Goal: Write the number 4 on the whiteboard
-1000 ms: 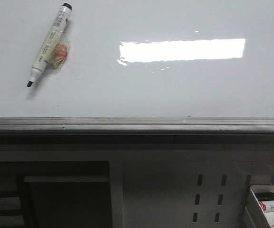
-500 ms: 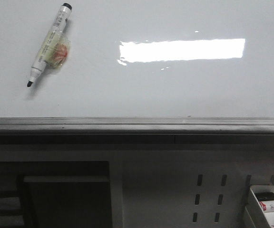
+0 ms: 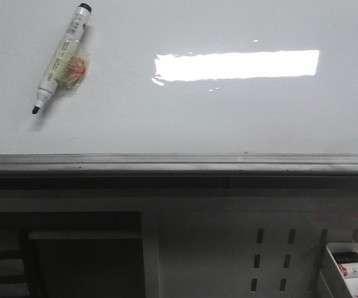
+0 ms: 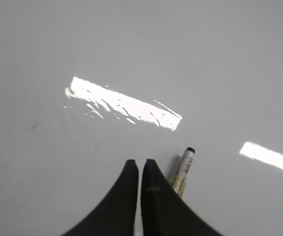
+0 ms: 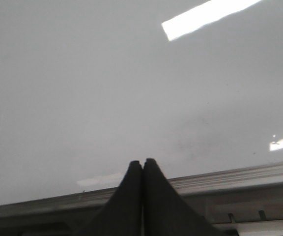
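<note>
The whiteboard (image 3: 229, 118) is glossy white, with a bright rectangular light reflection (image 3: 238, 65) and a grey edge rail (image 3: 179, 162) along its near side. No number 4 shows on it. A white marker (image 3: 59, 56) with a black tip and a yellowish tape wrap lies on the board at the far left. Neither gripper shows in the front view. My left gripper (image 4: 140, 162) is shut and empty over the board, and the marker (image 4: 184, 167) lies just beside one finger. My right gripper (image 5: 142, 161) is shut and empty, near the rail (image 5: 230, 177).
Below the rail is a grey panel with slots (image 3: 272, 257). A white bin (image 3: 353, 264) holding spare markers stands at the lower right. A short thin dark mark (image 4: 33, 128) shows on the board in the left wrist view.
The marker appears a few pixels further left in the front view. The rest of that view has shifted slightly left too.
</note>
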